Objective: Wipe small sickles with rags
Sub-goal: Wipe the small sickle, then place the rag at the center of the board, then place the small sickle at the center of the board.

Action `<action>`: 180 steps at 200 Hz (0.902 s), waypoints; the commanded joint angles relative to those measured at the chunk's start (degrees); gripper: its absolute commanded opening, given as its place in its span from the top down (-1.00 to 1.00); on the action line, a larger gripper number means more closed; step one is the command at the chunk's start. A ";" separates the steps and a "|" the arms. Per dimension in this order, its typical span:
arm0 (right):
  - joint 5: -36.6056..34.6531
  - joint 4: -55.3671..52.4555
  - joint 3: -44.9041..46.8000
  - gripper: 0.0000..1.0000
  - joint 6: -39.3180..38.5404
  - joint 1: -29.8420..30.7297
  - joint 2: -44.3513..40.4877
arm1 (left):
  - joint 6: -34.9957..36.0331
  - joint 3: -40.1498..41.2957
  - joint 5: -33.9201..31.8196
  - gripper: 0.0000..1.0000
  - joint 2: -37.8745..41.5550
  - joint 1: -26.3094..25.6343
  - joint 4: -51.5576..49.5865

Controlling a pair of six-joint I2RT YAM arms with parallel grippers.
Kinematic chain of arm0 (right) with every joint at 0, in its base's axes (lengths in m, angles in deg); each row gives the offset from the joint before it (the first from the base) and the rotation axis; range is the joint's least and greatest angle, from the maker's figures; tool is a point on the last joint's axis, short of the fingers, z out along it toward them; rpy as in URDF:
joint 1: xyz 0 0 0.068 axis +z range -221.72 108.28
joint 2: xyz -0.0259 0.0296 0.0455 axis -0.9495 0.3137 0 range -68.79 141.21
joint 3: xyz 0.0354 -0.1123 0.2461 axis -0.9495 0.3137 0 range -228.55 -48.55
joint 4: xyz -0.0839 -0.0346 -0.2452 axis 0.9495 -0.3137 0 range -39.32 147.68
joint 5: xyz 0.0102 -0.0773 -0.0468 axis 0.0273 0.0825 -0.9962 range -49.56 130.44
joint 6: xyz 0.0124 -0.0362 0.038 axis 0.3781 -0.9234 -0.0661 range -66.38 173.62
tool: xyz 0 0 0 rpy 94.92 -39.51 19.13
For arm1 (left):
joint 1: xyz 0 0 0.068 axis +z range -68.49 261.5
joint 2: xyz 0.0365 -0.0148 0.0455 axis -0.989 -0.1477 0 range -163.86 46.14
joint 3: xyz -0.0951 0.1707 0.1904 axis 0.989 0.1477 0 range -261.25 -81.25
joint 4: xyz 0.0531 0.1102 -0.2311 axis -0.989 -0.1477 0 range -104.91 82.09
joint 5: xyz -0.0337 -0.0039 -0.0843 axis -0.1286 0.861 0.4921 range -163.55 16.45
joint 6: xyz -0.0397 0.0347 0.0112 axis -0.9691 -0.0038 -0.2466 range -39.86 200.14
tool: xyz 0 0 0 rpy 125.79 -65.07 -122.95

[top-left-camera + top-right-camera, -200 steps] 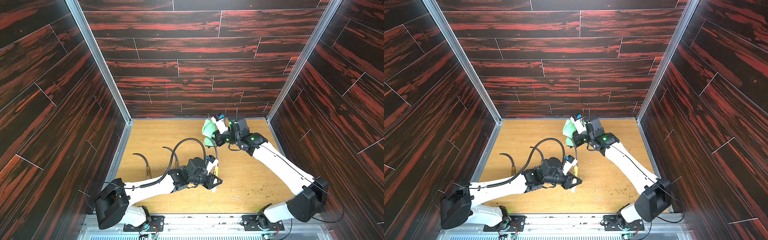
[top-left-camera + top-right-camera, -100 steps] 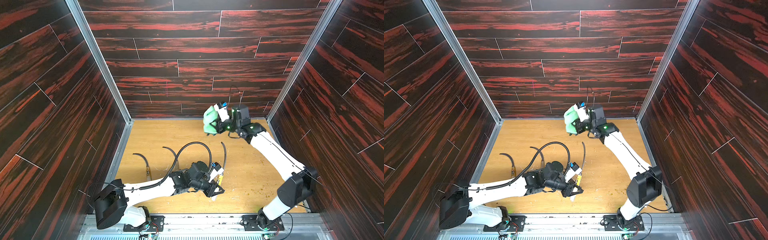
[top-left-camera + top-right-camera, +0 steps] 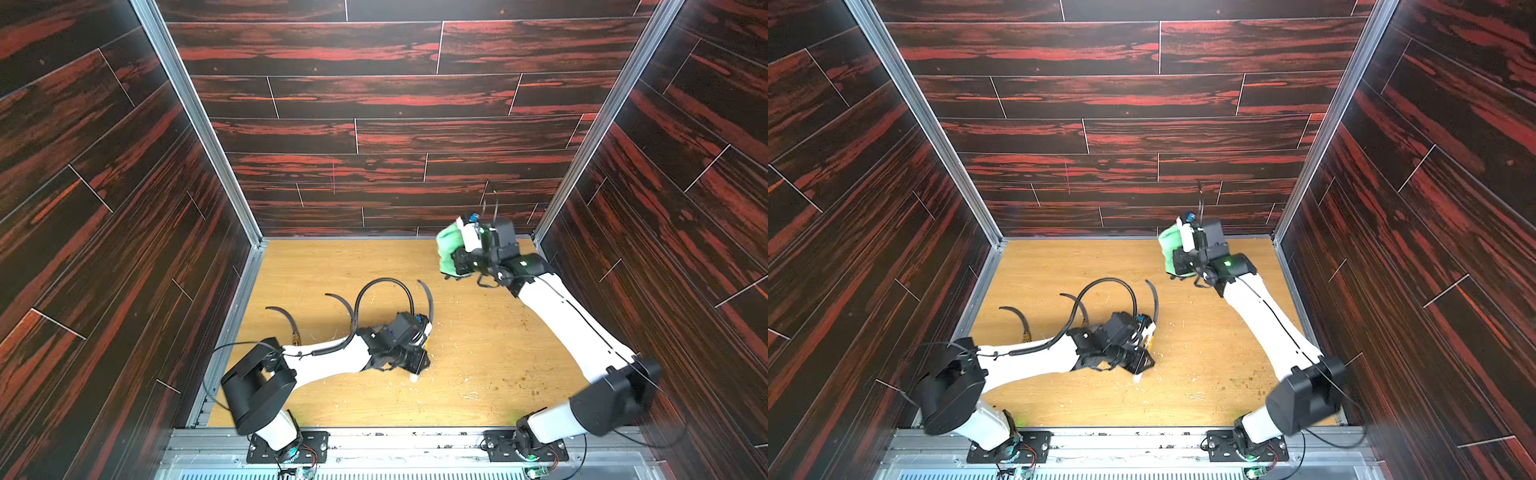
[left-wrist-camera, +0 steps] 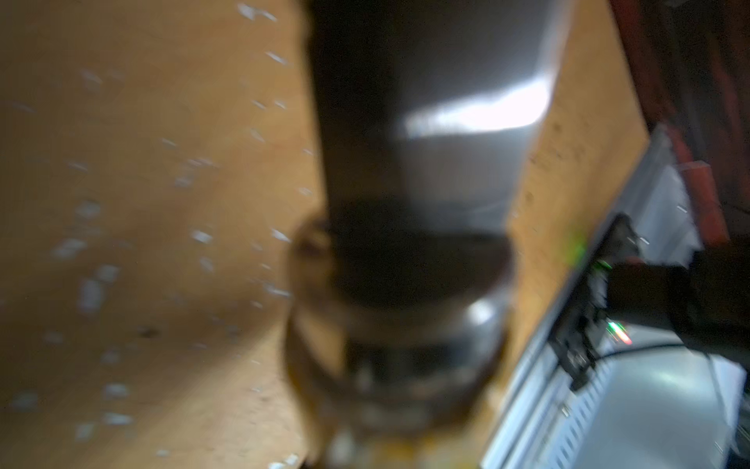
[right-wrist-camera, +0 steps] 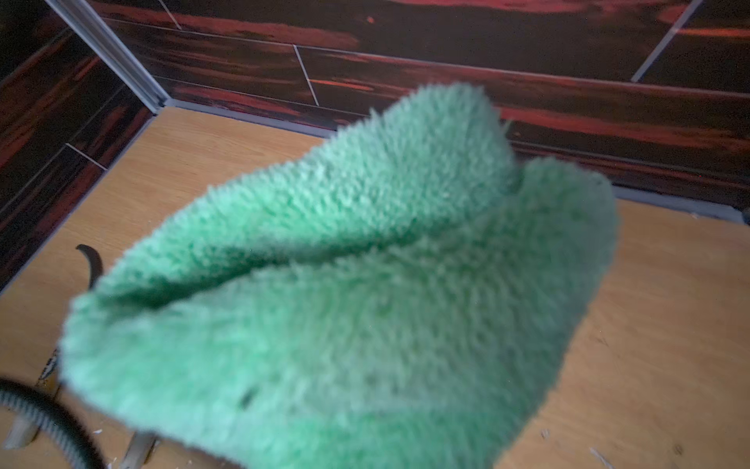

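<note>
My left gripper [image 3: 417,362] [image 3: 1139,362] is low over the middle of the wooden table, shut on the handle of a small sickle whose dark curved blade [image 3: 428,300] [image 3: 1154,300] rises toward the back. Two more small sickles [image 3: 286,318] [image 3: 343,302] lie to the left of it in both top views. At the back right, my right gripper [image 3: 456,258] [image 3: 1179,259] is shut on the light green rag [image 3: 448,249] [image 3: 1168,248] [image 5: 365,284], held up, apart from the blade. The rag hides the right jaws. The left wrist view is blurred.
A black ribbed cable [image 3: 382,286] [image 5: 40,418] loops over the left arm, between the sickles. Small pale and brown flakes [image 3: 478,376] are scattered on the table [image 3: 332,257]. Dark red-streaked walls close in the back and both sides.
My right gripper has carried the rag up and to the back right, away from the blade. The left gripper has stayed in about the same place with the sickle.
</note>
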 commanded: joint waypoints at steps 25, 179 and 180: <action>-4.79 -9.71 6.08 1.00 5.27 -1.13 -4.79 | -0.24 -10.02 -5.88 1.00 -8.09 2.44 -9.71; 5.23 -7.54 19.90 1.00 10.22 -9.42 3.37 | -0.89 -30.35 -4.24 0.91 -25.21 6.65 -23.22; 5.26 -7.44 20.00 1.00 10.26 -9.39 3.46 | -0.89 -30.50 -4.16 0.91 -25.32 6.64 -23.25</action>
